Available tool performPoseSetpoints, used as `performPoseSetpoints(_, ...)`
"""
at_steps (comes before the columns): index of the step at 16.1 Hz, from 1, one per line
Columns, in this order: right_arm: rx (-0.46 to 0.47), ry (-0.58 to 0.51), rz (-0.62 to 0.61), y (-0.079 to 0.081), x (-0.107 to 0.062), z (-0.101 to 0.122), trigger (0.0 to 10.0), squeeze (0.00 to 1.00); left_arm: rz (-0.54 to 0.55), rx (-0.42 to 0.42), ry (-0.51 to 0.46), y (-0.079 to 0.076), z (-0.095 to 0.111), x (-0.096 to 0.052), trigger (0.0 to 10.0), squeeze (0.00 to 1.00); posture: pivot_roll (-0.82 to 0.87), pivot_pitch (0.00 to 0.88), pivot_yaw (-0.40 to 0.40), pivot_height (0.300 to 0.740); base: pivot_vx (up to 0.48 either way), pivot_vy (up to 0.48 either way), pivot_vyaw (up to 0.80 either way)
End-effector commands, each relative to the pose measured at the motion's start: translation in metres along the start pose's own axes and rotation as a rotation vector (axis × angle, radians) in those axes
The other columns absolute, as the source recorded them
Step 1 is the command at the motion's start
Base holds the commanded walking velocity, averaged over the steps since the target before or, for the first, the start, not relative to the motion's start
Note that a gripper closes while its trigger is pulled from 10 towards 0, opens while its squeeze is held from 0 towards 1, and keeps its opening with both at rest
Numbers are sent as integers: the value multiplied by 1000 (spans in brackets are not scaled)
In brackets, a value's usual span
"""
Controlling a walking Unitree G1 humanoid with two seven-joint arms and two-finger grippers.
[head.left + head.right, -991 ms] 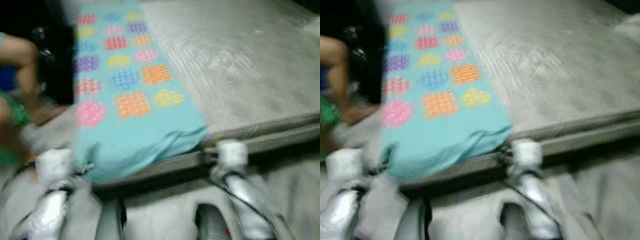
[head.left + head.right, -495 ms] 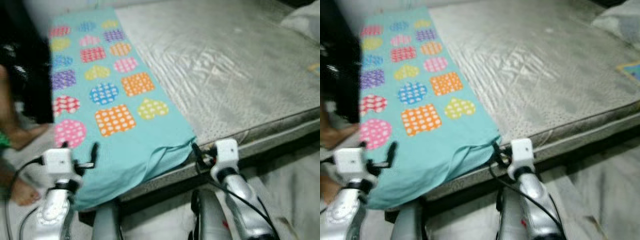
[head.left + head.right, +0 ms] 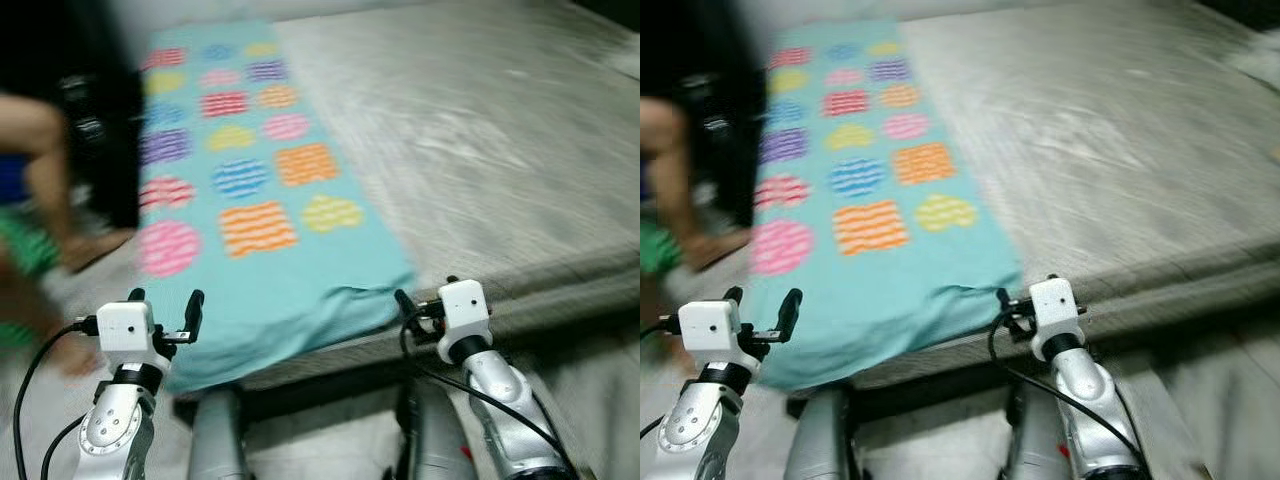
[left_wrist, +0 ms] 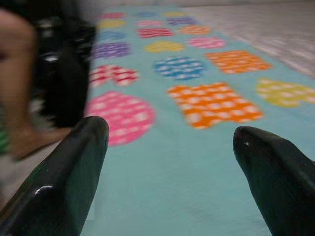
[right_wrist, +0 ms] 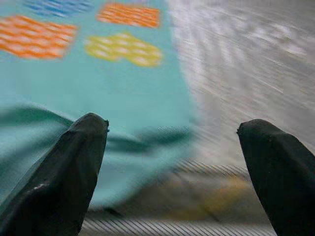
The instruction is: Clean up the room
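A turquoise blanket [image 3: 250,190] with coloured dotted patches lies along a bare mattress [image 3: 480,150], its near end bunched at the bed edge. Left gripper [image 3: 163,305] and right gripper [image 3: 1008,305] hover there, fingers spread, seemingly poised to grasp it. A person's leg [image 3: 40,170] stands nearby.

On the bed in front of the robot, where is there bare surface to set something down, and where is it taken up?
The grey mattress is bare from the turquoise sheet across to its robot's-right side. The sheet covers the left strip down to the near edge, where the left gripper and right gripper, both open, hover. A person's leg crowds the left side.
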State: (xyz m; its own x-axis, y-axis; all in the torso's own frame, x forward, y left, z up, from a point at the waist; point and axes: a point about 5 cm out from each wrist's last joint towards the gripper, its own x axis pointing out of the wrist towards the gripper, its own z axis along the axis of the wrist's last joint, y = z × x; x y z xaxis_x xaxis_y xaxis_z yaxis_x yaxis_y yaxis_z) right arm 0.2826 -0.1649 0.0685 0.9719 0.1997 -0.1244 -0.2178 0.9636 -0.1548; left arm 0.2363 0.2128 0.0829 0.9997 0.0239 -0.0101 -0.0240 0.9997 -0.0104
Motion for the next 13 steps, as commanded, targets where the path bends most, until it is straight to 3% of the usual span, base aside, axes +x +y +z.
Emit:
performPoseSetpoints(1, 40, 10, 13, 3, 1, -1, 10000, 0, 8, 11, 21, 4, -2, -3, 10000, 0, -101, 112, 31, 535, 0, 0, 0)
performPoseSetpoints(5, -4, 72, 51, 9, 10, -3, 10000, 0, 0, 12, 30, 3, -3, -4, 10000, 0, -92, 112, 29, 535, 0, 0, 0)
performPoseSetpoints(7, -157, 87, 61, 14, 17, 4, 10000, 0, -3, 13, 37, 4, -4, -6, 10000, 0, -87, 117, 33, 535, 0, 0, 0)
performPoseSetpoints(10, -81, 103, -1, 14, 22, 7, 10000, 0, -10, 16, 47, 4, -5, -6, 10000, 0, -84, 120, 39, 535, 0, 0, 0)
performPoseSetpoints(13, -193, 135, -32, 14, 20, 4, 10000, 0, -21, 20, 56, 4, -6, -5, 10000, 0, -81, 128, 49, 535, 0, 0, 0)
